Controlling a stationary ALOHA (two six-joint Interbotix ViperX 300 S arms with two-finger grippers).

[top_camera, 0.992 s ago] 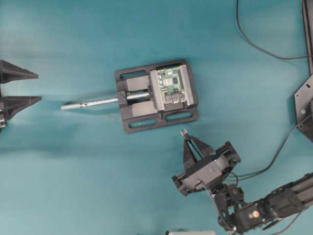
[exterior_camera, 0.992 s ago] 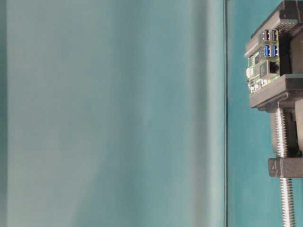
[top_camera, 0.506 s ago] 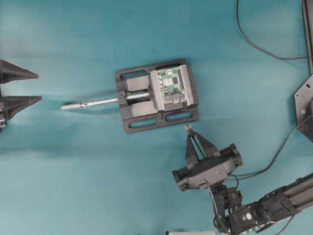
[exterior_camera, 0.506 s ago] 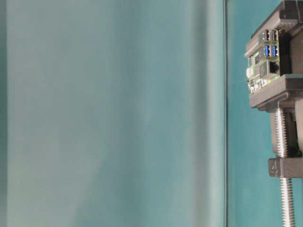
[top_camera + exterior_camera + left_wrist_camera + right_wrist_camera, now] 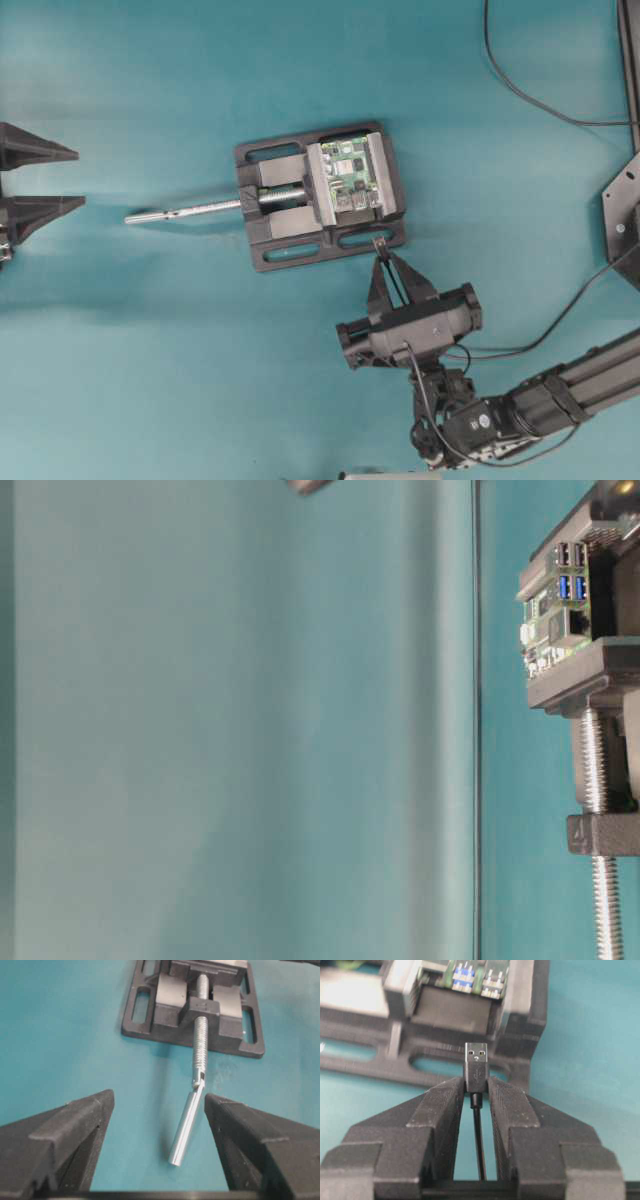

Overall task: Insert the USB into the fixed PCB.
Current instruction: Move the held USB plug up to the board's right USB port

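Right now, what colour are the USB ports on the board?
Two ports blue inside, clearest in the table-level view.

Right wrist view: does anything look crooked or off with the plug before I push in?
Nothing stands out. The USB sits upright between the right gripper fingers, metal tip forward, short of the fixed PCB ports. The vise holds the board squarely.

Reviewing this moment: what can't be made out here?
- Table-level view: right pincer and black USB plug with silvery tip lie mostly out of frame; only a blurred dark scrap at the top edge and a dark part with a silvery bit in the top right corner.
- Right wrist view: green circuit board's ports cut by the top edge.
- Overhead view: left pincer cropped at the left edge.
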